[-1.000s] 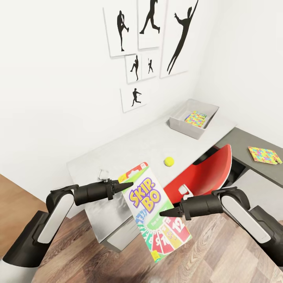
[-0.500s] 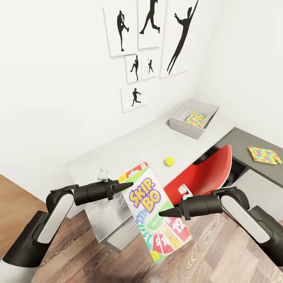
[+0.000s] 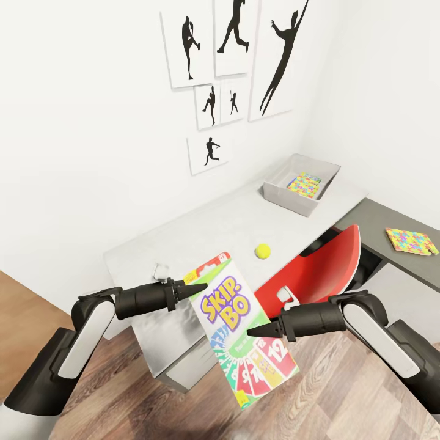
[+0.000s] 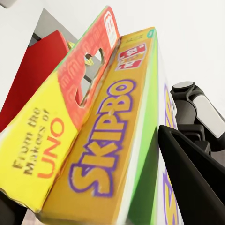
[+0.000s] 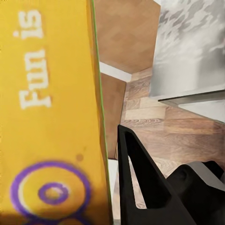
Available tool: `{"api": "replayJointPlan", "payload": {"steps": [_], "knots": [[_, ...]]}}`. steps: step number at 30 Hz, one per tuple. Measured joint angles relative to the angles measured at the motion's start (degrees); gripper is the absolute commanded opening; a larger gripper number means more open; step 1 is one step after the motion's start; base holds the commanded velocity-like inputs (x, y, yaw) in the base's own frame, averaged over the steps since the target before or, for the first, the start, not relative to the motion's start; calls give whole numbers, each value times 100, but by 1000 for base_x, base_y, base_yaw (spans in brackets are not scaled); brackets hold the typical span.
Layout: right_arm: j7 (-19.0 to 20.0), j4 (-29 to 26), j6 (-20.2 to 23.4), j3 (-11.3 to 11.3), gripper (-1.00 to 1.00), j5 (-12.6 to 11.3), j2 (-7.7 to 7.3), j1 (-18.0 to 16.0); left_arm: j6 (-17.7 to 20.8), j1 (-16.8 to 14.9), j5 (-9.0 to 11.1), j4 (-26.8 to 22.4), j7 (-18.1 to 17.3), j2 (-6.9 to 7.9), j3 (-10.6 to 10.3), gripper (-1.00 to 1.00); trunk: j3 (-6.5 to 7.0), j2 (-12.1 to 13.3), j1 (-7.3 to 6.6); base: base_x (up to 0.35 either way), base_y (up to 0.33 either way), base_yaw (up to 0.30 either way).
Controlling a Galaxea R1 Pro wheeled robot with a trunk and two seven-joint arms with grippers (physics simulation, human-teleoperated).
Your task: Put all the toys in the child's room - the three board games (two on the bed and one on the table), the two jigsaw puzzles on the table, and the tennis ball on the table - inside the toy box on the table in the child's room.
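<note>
Cardboard Skip-Bo box (image 3: pixel 242 330) hangs tilted in the air before the tabletop (image 3: pixel 201 232), squeezed between the left gripper (image 3: pixel 197 288) and right gripper (image 3: pixel 256 332); I cannot tell how each pair of jaws stands. If either arm loosens, it may slip down. Red chair (image 3: pixel 321 269) stands between the robot and the toy box (image 3: pixel 299 182); tennis ball (image 3: pixel 263 250) lies nearby.
</note>
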Motion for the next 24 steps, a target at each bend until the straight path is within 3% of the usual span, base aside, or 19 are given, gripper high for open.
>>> {"api": "replayJointPlan", "payload": {"steps": [12, 13, 24], "knots": [[-1, -2, -1, -7, -100, 4, 0, -5, 4, 0, 6, -1, 8, 0, 0, -100, 0, 0, 0, 0, 0, 0], [0, -2, -1, -8, -100, 2, 0, -5, 4, 0, 7, 0, 10, 0, 0, 100, 0, 0, 0, 0, 0, 0], [3, -3, 8, -19, -100, -34, -5, -5, -13, -7, -28, 3, 20, -6, 6, 100, 0, 0, 0, 0, 0, 0]]}}
